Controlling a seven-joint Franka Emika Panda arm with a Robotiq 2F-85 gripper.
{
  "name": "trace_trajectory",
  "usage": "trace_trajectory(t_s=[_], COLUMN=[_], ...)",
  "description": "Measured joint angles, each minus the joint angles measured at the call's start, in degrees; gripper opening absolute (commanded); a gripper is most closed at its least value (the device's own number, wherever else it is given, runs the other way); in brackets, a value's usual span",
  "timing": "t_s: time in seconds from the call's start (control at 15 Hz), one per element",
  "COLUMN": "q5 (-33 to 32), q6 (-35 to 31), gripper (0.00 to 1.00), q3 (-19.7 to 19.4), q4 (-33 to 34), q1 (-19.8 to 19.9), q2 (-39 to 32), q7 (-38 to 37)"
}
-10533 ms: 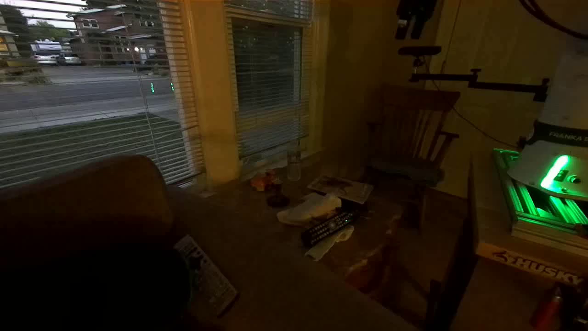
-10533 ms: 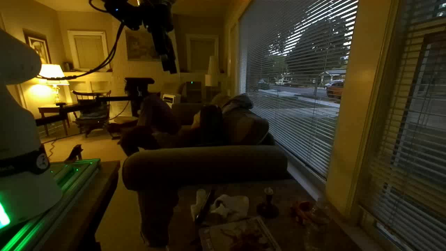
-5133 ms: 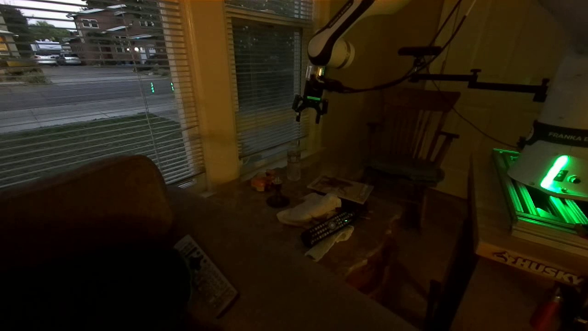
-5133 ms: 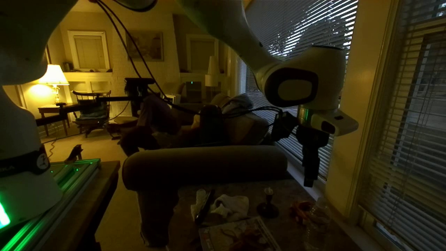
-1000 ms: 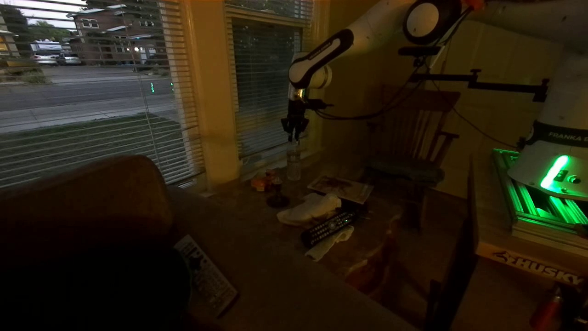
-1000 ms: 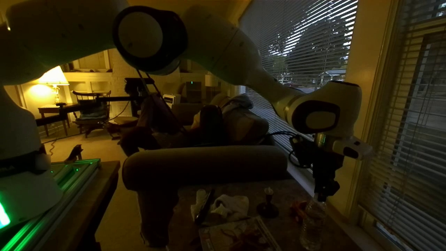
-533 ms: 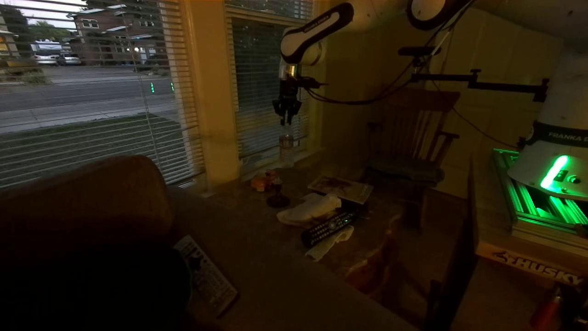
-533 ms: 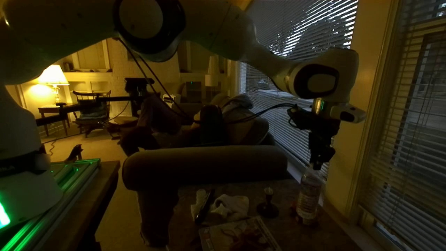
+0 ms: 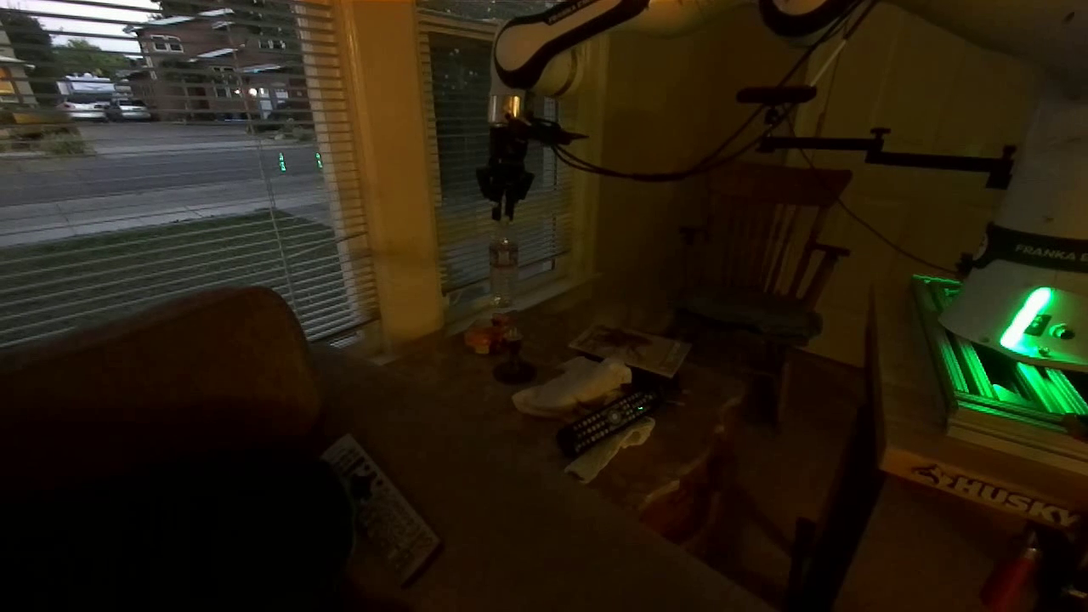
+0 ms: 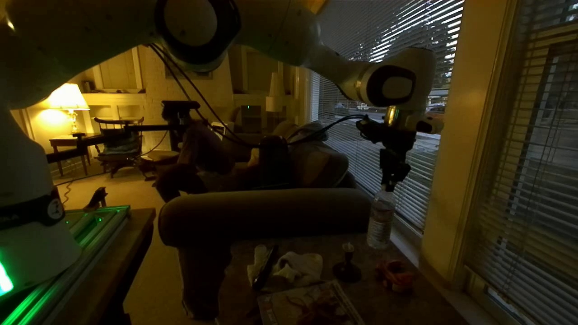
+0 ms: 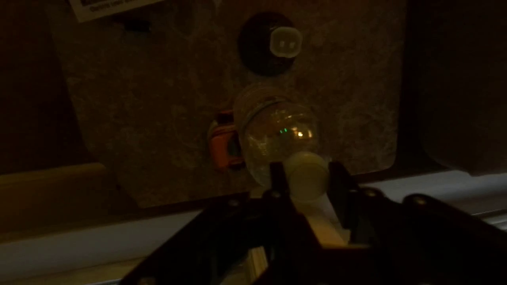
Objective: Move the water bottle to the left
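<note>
The jaws are clamped on the cap (image 11: 307, 180) of the bottle (image 10: 380, 221), one on either side, and the bottle hangs raised at the window (image 10: 388, 81) side of the desk (image 11: 166, 99), leaning slightly in an exterior view. How high it hangs cannot be told, and its label (image 9: 503, 260) is too dim to read. In both exterior views the jaws are so dark that the grip itself is hard to make out; in the wrist view their bases melt into black. There the bottle hides part of the orange toy (image 10: 395, 276), which lies on the desk near the stand (image 10: 347, 271). In an exterior view the magazine (image 10: 307, 304) is cut off at the bottom edge, and only its corner shows in the wrist view. The remote (image 9: 608, 421) lies between a cloth (image 9: 574, 389) and a smaller cloth (image 9: 609, 450); where their edges meet is too dim to follow. The arm (image 10: 271, 31) runs out at the top of both exterior views. Beyond the sofa (image 10: 266, 216) arm, dark shapes (image 10: 273, 162) blur together, and a mass (image 9: 170, 527) at the lower left of an exterior view is nearly black
</note>
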State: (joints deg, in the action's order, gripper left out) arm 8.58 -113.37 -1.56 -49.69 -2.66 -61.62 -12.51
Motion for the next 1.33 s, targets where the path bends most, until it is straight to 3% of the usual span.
trace_trajectory(t_s=[0.73, 1.33], q5=[-3.7, -4.3], q6=[-2.2, -12.9], gripper=[0.08, 0.08], q3=[1.1, 1.0], q4=[0.1, -1.9], q1=[-8.4, -11.6], q2=[-1.1, -4.9], q7=[4.1, 6.8])
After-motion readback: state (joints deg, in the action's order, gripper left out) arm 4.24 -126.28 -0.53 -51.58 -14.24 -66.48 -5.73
